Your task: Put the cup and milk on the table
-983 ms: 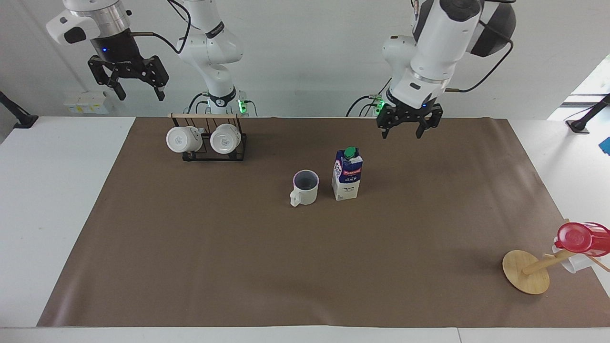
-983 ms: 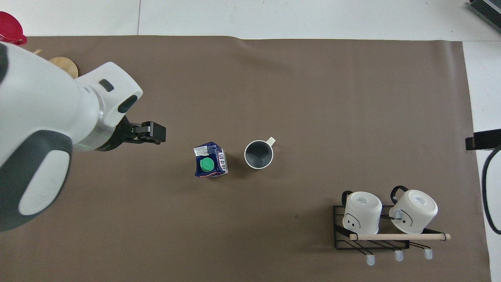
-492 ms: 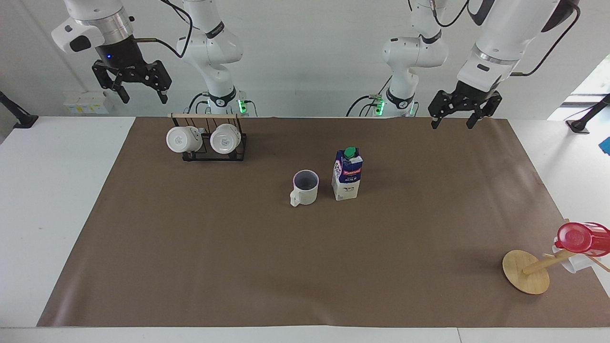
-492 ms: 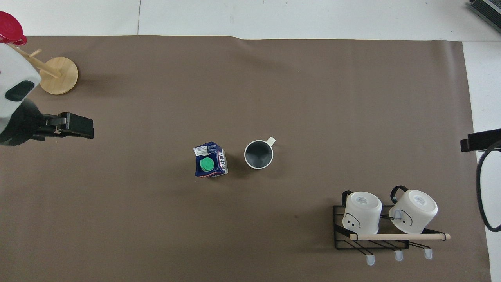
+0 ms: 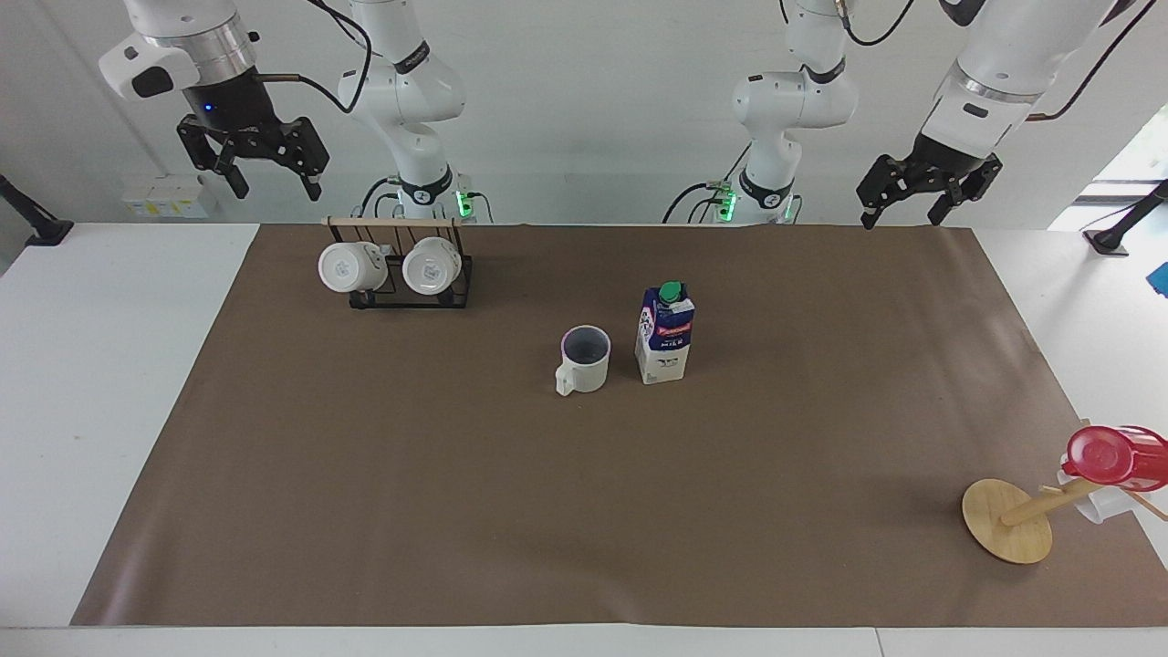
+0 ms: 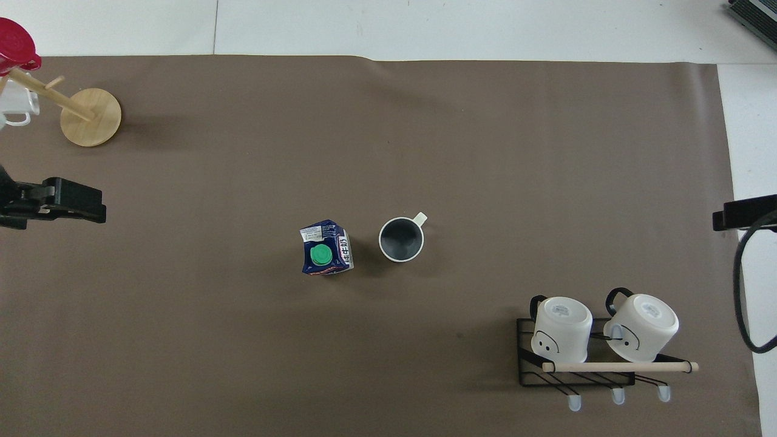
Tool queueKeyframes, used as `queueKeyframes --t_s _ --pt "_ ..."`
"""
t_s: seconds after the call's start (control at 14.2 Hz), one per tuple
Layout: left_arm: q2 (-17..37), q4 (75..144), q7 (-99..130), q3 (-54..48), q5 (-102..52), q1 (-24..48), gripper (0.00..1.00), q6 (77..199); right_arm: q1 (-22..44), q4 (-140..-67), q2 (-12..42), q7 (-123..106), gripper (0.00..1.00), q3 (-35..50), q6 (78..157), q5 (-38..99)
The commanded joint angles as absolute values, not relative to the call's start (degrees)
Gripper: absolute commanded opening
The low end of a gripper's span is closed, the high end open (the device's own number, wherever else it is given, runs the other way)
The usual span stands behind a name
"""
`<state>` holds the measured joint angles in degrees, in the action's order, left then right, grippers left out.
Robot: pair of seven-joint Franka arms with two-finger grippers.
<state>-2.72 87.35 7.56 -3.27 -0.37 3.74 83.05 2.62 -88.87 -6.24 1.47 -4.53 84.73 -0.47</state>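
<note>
Brown paper-like sheet covers most of the white table (image 5: 109, 383), and everything rests on it. Two white arms wait raised above the robots' end. Left gripper (image 5: 917, 203) hangs over the sheet's edge at the left arm's end, its fingers spread and holding nothing; in the overhead view only its dark tip (image 6: 61, 200) shows. Right gripper (image 5: 266, 175) hangs empty toward the right arm's end, its fingers spread too.

A black wire rack stands close to the robots toward the right arm's end, with two white mugs (image 5: 388, 266) lying on their sides under its wooden bar. At the left arm's end, far from the robots, a wooden peg stand (image 5: 1008, 520) stands upright with a red cup (image 5: 1109, 456) on one peg.

Near the middle of the sheet the milk (image 5: 664, 333) stands upright, green cap on top. Just beside it, toward the right arm's end and not touching, the cup (image 5: 584, 359) stands upright, mouth up, handle pointing away from the robots.
</note>
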Motion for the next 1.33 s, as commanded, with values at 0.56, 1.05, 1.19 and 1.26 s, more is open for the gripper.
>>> queueKeyframes --t_s 0.56,1.05,1.19,1.26 --pt "-2.37 86.13 5.27 -3.43 0.27 1.51 1.00 81.39 2.29 -90.52 -7.12 2.20 1.00 -4.22 85.34 -0.26" --pt "-2.46 86.40 5.10 -3.43 0.26 1.14 1.00 81.30 2.11 -90.53 -7.12 2.20 1.00 -4.22 85.34 -0.26" --pt "-2.55 86.40 5.18 -3.51 0.61 1.23 1.00 81.21 2.02 -90.53 -7.12 2.20 1.00 -4.22 85.34 -0.26" --pt "-2.46 86.40 5.19 -3.52 0.70 1.32 1.00 81.12 2.02 -90.53 -7.12 2.20 1.00 -4.22 85.34 -0.26"
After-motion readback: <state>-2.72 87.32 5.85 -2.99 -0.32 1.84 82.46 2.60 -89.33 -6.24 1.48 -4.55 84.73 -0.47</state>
